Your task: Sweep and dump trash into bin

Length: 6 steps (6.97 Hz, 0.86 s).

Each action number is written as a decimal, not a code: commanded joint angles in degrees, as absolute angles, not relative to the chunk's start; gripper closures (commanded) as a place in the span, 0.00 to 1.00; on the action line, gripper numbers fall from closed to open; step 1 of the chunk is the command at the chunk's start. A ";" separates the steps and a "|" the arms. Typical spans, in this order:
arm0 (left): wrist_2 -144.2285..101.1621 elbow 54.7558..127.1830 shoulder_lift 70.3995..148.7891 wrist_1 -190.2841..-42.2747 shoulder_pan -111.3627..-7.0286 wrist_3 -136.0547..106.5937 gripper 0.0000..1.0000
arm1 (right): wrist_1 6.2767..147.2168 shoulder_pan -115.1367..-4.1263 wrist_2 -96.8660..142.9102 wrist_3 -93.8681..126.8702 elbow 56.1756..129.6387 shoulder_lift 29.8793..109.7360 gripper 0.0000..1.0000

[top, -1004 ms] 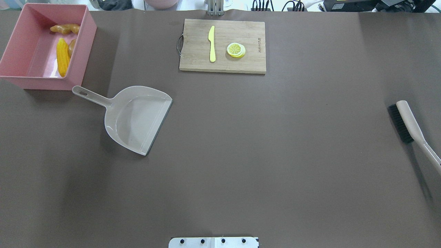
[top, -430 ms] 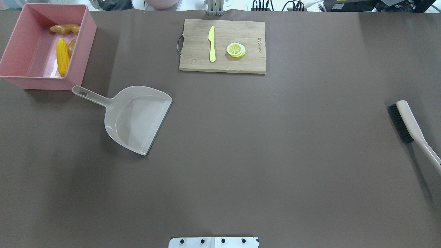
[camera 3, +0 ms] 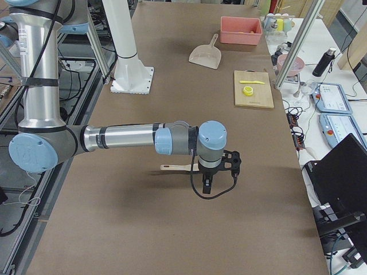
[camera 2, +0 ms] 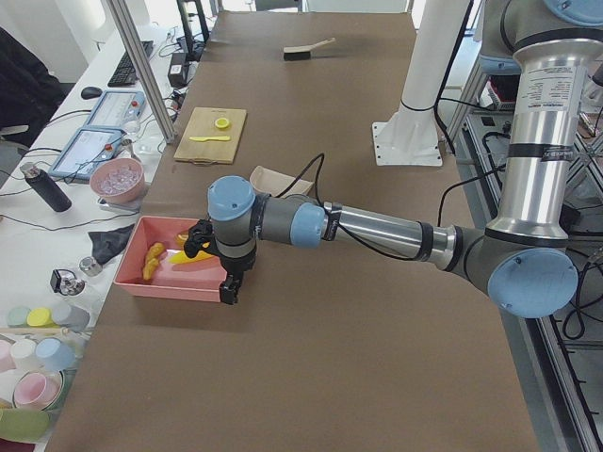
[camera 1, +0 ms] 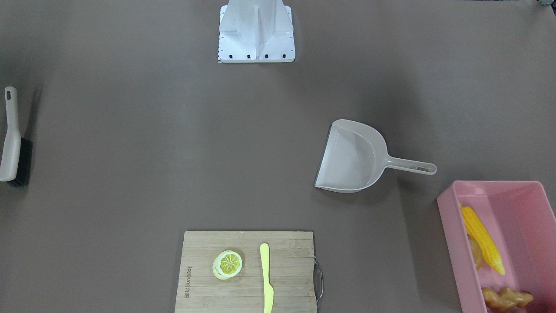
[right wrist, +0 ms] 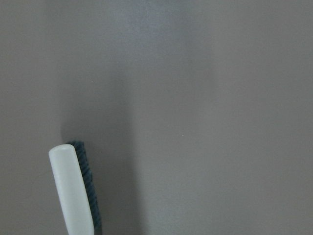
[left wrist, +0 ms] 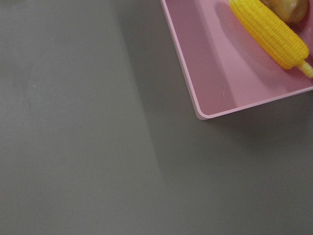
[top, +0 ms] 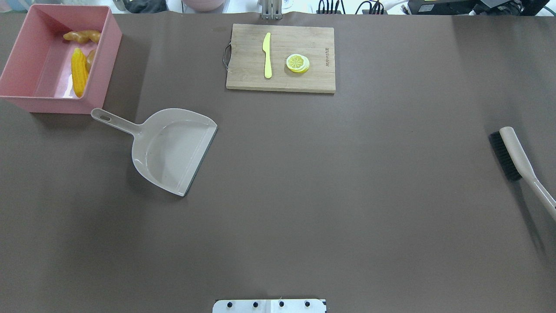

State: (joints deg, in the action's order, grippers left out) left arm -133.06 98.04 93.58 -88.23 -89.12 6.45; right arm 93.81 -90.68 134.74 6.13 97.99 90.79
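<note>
Left gripper [camera 2: 229,290] hangs by a corner of the bin [top: 56,105], jaws cannot be told apart or together | right gripper [camera 3: 207,184] well apart from the bin, near the brush [top: 510,154] (jaw state likewise unclear) | corn cob [top: 79,71], potato [top: 91,58] and ginger root [top: 81,36] lie inside the bin | dustpan [top: 173,150] just beside the bin

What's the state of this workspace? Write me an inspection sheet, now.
Surface: brown table, no loose trash seen.
Job's things: corn cob, potato, ginger root all inside the pink bin.
Clutter: empty dustpan and brush on the table; knife and lemon slice on the cutting board.
End effectors: left end effector by the bin's corner, right end effector near the brush; open or shut, cannot tell.
Cables: cables past the far edge.
Surroundings: side desk with tablets.
</note>
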 commanded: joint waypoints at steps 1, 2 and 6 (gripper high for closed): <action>-133.07 97.83 94.30 -88.16 -89.03 6.59 0.02 | 93.69 -88.33 134.74 10.28 98.35 89.12 0.00; -133.15 98.34 94.31 -87.81 -89.03 6.59 0.02 | 93.69 -88.33 134.74 10.37 98.35 89.03 0.00; -133.16 97.30 93.17 -87.71 -89.21 6.77 0.02 | 93.69 -88.33 135.00 10.28 98.44 89.03 0.00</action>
